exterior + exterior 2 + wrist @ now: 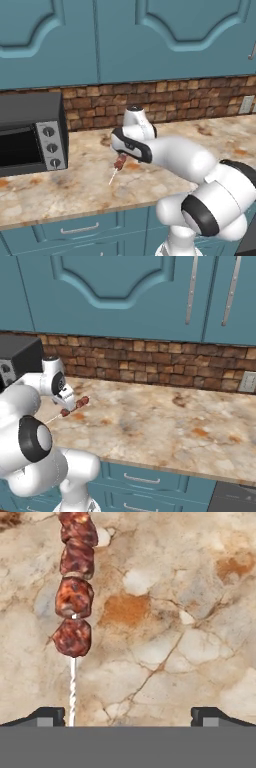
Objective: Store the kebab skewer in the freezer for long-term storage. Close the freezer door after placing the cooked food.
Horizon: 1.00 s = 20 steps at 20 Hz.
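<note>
Left base view
- Kebab skewer: lies on the marble-patterned counter, just below the arm's dark wrist; reddish-brown meat chunks at the upper end, a thin pale stick running down and to the left.
- Gripper: hidden behind the wrist in this view; the fingers cannot be made out.
- Toaster oven: black box on the counter at left, grey panel with three round knobs; well apart from the skewer. No writing can be read on it.
- Backdrop: brick backsplash under teal wall cabinets; a pale wall outlet at far right.

Right base view
- Kebab skewer: on the counter beside the arm's hand, several dark red chunks in a row, the pale stick pointing down-left toward the counter's front edge.
- Cabinets: long grey vertical handles on the upper doors; teal drawers below the counter.
- Writing: none legible.

Hand view
- Kebab skewer: four glossy, charred reddish-brown chunks stacked along the left side, the thin white stick emerging below the lowest chunk and ending just inside the left finger tip.
- Gripper: jaws spread wide, dark tips far apart, only the thin stick between them, close to the left tip and not gripped; the skewer rests on the stone.
- Counter surface: beige marble with cracks and orange patches.
</note>
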### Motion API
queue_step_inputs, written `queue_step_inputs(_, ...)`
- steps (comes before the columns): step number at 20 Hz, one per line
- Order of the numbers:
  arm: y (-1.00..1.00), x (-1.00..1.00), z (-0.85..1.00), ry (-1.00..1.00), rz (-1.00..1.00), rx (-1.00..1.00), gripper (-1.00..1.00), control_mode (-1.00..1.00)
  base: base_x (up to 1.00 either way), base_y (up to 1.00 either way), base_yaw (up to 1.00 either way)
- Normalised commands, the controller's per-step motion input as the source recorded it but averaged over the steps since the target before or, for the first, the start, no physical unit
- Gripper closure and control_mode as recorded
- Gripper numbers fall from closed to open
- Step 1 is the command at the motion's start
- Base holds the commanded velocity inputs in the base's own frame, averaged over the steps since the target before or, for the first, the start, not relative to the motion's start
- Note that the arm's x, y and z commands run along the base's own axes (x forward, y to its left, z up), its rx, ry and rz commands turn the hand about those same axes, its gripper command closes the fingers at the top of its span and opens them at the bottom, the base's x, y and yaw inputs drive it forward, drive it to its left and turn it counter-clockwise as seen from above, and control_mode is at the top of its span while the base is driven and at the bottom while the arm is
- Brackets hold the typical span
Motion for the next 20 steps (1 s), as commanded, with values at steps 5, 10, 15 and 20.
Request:
queue_step_inputs(5, 0.07, 0.08, -0.19, 0.01, 0.00, 0.00, -1.00, -1.00, 0.00, 0.00, 0.00)
queue_step_inputs(10, 0.02, 0.31, -0.15, 0.01, 0.01, 0.00, -1.00, -1.00, 0.00, 0.00, 0.00)
queue_step_inputs(15, 0.00, 0.38, -0.22, 0.05, 0.05, -0.04, -1.00, -1.00, 0.00, 0.00, 0.00)
queue_step_inputs(20, 0.09, 0.21, -0.07, 0.00, 0.02, -0.02, -1.00, -1.00, 0.00, 0.00, 0.00)
